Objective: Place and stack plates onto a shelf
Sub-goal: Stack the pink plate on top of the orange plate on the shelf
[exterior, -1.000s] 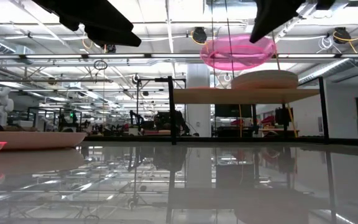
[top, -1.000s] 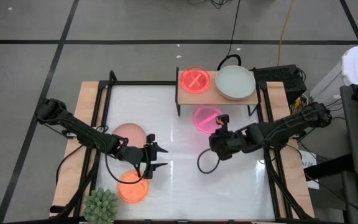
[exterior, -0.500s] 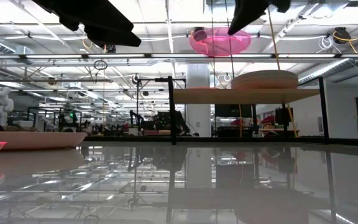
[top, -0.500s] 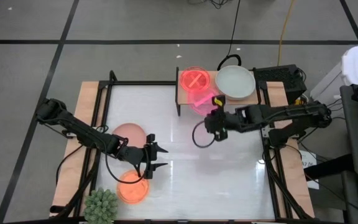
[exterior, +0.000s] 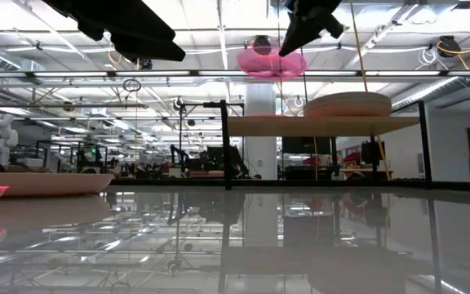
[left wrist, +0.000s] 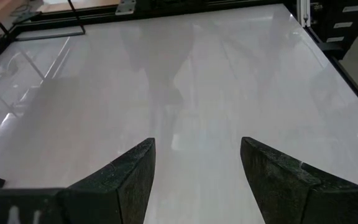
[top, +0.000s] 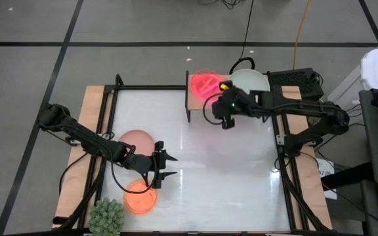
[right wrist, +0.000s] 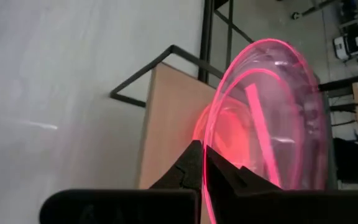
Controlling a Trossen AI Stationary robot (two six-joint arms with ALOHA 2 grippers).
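Right gripper (top: 223, 105) is clamped on the rim of a glossy translucent magenta plate (exterior: 271, 62), holding it in the air above the left end of the small light-wood shelf on thin black legs (top: 192, 98). From above, the magenta plate overlaps a glowing orange-red translucent plate (top: 202, 84) that sits on that end of the shelf. A larger pale grey-green matte plate (top: 249, 83) rests on the shelf's other end. The right wrist view shows the dark fingers (right wrist: 191, 168) pinching the magenta rim, with the plate tilted over the wooden board.

Left gripper (top: 165, 168) hangs with its fingers spread and empty above the white tabletop (top: 228, 177), near the front-left corner. Just beside it lie a large dusty-pink matte plate (top: 136, 139) and a small orange translucent plate (top: 139, 197). A spiky green plant (top: 106, 217) stands at the table's front edge.
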